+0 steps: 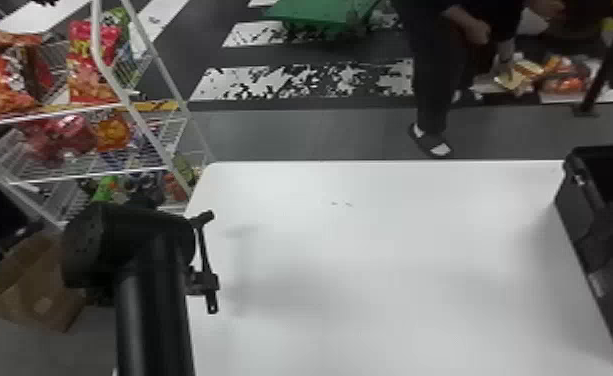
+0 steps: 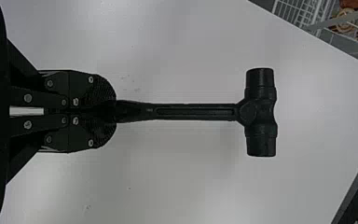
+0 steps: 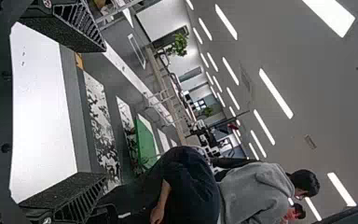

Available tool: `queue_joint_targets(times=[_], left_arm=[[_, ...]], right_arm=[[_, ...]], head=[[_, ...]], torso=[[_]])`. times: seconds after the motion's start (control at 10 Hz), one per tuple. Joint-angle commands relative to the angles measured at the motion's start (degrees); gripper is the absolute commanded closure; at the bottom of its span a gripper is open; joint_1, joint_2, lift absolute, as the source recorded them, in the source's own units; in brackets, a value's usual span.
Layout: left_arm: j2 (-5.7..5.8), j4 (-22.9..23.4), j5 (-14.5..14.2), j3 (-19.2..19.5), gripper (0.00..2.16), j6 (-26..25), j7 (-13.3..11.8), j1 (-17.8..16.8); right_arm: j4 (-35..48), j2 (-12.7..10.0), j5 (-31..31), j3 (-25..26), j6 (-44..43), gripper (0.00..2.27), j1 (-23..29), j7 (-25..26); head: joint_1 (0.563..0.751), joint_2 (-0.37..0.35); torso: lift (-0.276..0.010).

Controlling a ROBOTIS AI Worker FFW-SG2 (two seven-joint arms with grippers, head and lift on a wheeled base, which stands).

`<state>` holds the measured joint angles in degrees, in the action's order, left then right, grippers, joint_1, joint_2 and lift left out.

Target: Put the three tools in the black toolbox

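Clasping a black double-faced mallet by its handle, my left hand is at nine o'clock over the tabletop; my right hand is spread wide; the black toolbox sits at three.

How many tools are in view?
1: a black mallet, its handle clamped in the left gripper, over the white table. Others may be hidden in the black toolbox, at the table's right side in the head view.

Table before you; clock centred there. Toolbox on it at your 3 o'clock. Off the table: rack, 10 o'clock, bags on shelves; carton, 9.
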<state>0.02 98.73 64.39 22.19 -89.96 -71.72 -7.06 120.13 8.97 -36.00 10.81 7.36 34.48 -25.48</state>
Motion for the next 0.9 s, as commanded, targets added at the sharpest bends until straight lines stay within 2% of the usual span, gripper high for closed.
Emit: queue_joint_targets(times=[0.0,0.1,0.4,0.6,0.8], left_arm=[[-0.16,2.70,-3.92,-1.28,1.72,-0.07,2.28,-0.24],[-0.16,4.72,-5.77,-2.86,1.72,-0.07,4.66,-0.24],[-0.16,11.93,-13.24,-6.46,1.72,-0.07,7.82,0.03],[-0.16,13.60,-20.09,-10.24,1.72,-0.07,11.07,-0.06],[-0.16,14.04,-28.27,-14.37,1.72,-0.07,15.29,-0.59]], right_arm=[[0.46,-0.10,0.23,0.09,0.16,0.05,-0.11,0.00],[1.25,-0.10,0.32,0.26,0.69,0.05,0.07,0.00],[4.86,0.17,0.23,2.37,6.49,0.05,0.07,0.17],[6.17,0.17,1.28,2.99,11.06,0.04,0.07,0.00],[7.32,0.25,3.04,2.73,15.63,0.04,-0.11,-0.09]], head=[[0.695,0.250],[0.695,0.246],[0.695,0.200],[0.695,0.165],[0.695,0.112]], torso=[[-0.055],[-0.055],[-0.055],[-0.055],[-0.055]])
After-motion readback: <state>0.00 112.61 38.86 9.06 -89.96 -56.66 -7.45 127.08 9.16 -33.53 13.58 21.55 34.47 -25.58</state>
